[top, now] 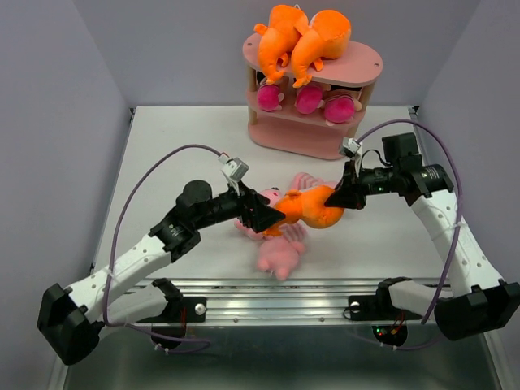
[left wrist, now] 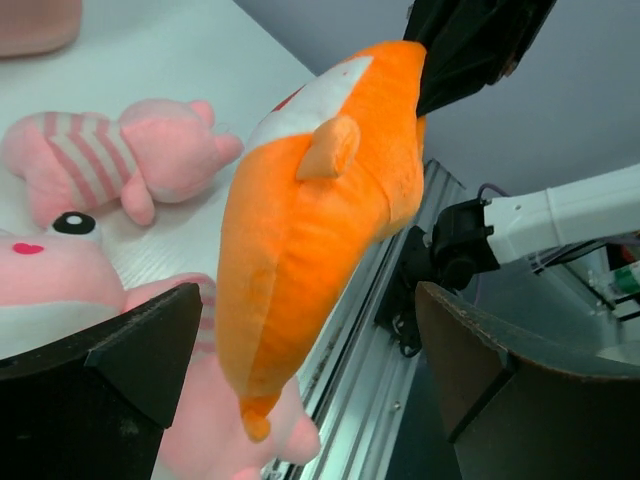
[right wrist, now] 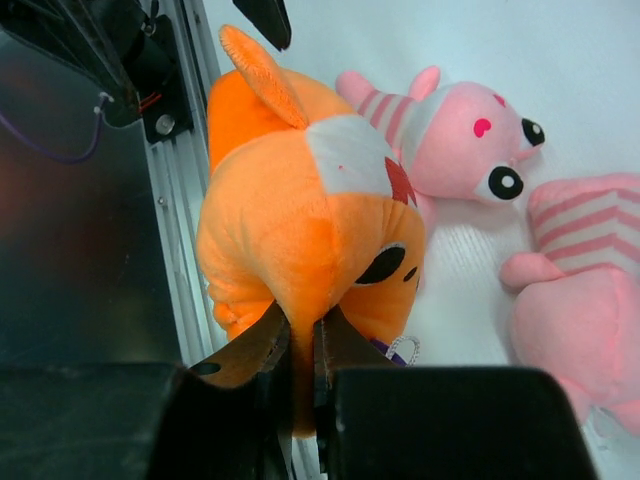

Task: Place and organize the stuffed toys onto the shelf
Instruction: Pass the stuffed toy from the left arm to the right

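The pink shelf stands at the far centre. Two orange monsters lie on its top tier and magenta-striped dolls sit on the middle tier. My right gripper is shut on a third orange monster, pinching a fold of its plush, and holds it above the table. My left gripper is open. Its jaws stand on either side of that monster's lower end without touching it. Three pink striped pigs lie under and beside it.
The metal rail runs along the table's near edge, well in front of the held monster. In the left wrist view, pigs lie at left and below. In the right wrist view, two pigs lie to the right.
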`<state>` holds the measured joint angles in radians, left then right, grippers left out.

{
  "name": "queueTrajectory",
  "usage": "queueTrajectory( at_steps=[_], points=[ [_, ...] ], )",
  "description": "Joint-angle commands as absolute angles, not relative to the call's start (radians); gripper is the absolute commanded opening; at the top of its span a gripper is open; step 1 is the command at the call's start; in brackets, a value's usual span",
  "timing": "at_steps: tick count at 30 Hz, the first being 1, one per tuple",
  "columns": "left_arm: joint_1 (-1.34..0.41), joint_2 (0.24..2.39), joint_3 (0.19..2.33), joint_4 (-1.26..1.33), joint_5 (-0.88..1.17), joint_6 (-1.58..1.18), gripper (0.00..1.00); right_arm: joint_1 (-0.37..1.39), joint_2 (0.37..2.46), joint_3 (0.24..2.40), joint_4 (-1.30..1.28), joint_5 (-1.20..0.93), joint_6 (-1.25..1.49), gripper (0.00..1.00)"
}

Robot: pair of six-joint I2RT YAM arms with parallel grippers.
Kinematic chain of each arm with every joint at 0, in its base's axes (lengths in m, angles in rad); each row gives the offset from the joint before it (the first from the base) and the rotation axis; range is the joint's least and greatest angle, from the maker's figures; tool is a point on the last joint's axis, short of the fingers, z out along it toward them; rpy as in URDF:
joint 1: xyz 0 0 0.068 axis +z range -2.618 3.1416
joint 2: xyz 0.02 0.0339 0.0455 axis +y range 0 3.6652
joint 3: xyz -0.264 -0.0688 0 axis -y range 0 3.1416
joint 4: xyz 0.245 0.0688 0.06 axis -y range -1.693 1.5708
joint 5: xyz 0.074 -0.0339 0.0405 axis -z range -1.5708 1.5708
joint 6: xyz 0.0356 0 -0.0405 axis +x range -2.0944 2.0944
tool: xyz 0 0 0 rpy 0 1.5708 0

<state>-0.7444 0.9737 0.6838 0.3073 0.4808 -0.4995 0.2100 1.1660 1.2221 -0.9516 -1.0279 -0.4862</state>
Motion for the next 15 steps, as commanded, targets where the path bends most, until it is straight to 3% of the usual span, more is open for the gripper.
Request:
queueTrajectory(
  at_steps=[1,8,15],
  points=[
    [-0.752,0.853,0.663,0.213,0.442,-0.281,0.99,0.213,1.111,1.313,-1.011,-1.016,-0.594,0.01],
    [-0.758,0.694,0.569,0.204,0.44,-0.226,0.99,0.213,1.158,1.425,-1.153,-0.996,-0.704,0.01],
    [-0.834,0.741,0.583,0.244,0.356,-0.209,0.97,0.213,1.229,1.558,-1.252,-1.028,-0.739,0.01]
  ],
)
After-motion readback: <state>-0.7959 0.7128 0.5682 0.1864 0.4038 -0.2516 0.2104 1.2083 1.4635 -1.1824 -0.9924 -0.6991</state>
